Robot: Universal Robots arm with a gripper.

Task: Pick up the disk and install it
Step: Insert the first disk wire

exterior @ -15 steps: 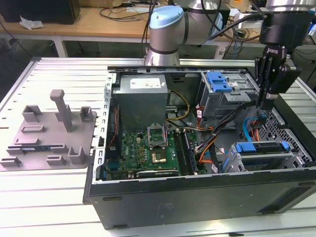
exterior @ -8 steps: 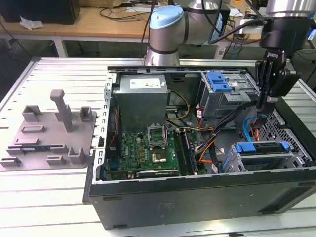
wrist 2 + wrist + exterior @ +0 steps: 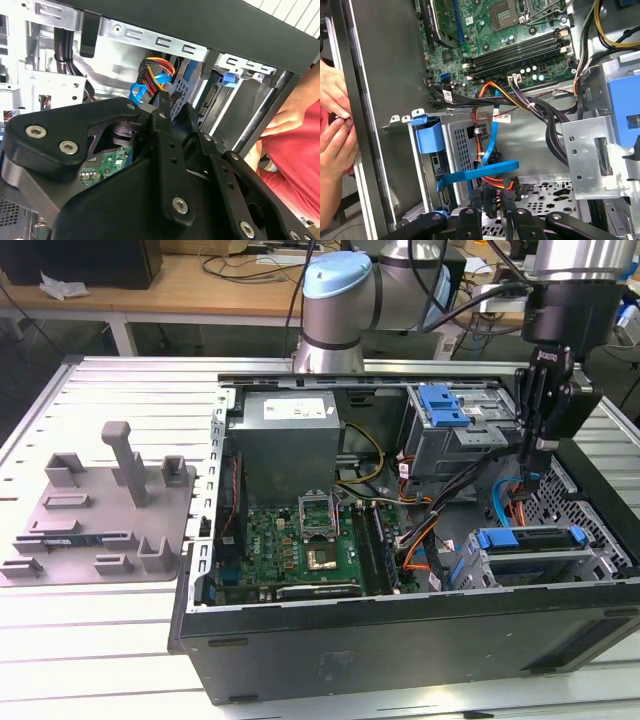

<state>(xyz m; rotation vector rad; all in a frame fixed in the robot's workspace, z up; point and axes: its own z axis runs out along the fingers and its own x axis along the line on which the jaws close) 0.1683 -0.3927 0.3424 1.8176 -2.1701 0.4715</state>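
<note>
The disk (image 3: 540, 540) appears to sit in the lower drive cage at the exterior view's right, with a blue carrier tab (image 3: 497, 537) at its end. In the second wrist view its connector end (image 3: 215, 95) shows inside the cage beside a blue tab (image 3: 229, 78). My gripper (image 3: 530, 468) hangs inside the open computer case, above and just behind that cage. Its fingers point down, close together, with what looks like a black cable connector between them. In the first wrist view the gripper (image 3: 491, 192) hovers over a blue flat cable (image 3: 480, 172) and orange-and-black wires.
A person's hand (image 3: 335, 115) rests at the case's outer wall near the cage, with a red sleeve (image 3: 295, 165). A grey moulded tray (image 3: 100, 530) with posts lies at the exterior view's left. The motherboard (image 3: 310, 540), power supply (image 3: 290, 440) and upper drive bay (image 3: 445, 405) crowd the case.
</note>
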